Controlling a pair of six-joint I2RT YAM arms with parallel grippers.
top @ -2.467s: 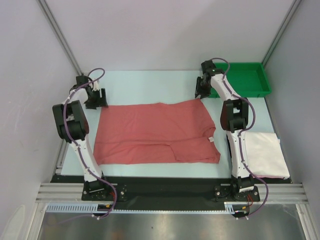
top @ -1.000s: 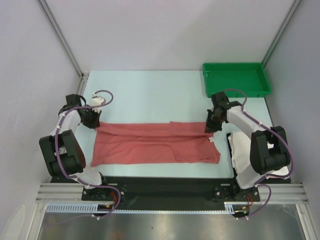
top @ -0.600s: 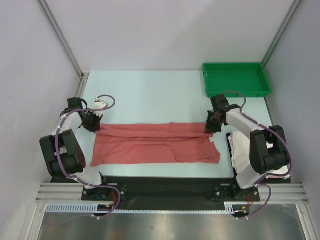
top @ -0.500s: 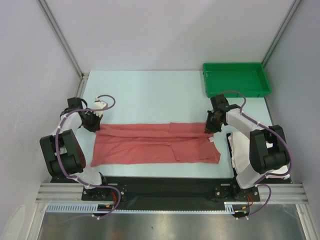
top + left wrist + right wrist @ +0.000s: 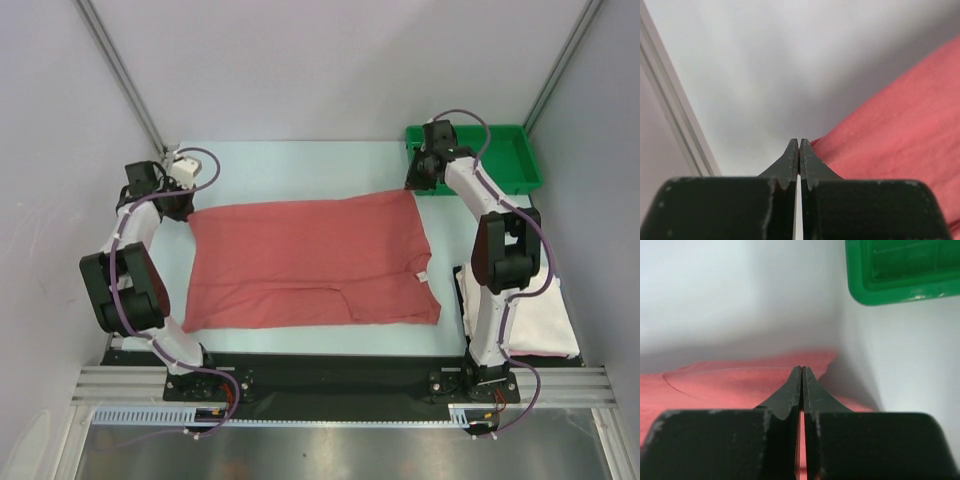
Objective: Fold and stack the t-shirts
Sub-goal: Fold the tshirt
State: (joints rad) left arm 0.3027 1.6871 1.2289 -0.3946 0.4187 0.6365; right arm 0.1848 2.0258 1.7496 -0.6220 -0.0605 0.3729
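The pale counter (image 5: 300, 165) is carrying all items under inspection.

The salmon-red t-shirt (image 5: 310, 260) is lying opened out across the middle of the counter, covering most of the span between the two arms. Its near edge is running close to the counter's near edge, and a small white label is showing near its right side. Its two far corners are drawn outward.

The white t-shirt (image 5: 530, 305) is sitting folded into a rectangle at the near right corner of the counter, just beside the red shirt's right edge and partly behind the right arm.

The green tray (image 5: 500, 152) is resting at the far right corner, apart from both shirts.

The left fingers (image 5: 180, 203) are gripping the red shirt's far left corner. In the wrist view these fingers (image 5: 792, 156) are pressed together, with the red cloth's edge (image 5: 880, 130) meeting their tips.

The right fingers (image 5: 413, 183) are gripping the far right corner, just beside the tray's near left corner. In the wrist view these fingers (image 5: 794, 387) are also pressed together, over red cloth (image 5: 715, 382), with the tray (image 5: 900, 270) at the upper right.
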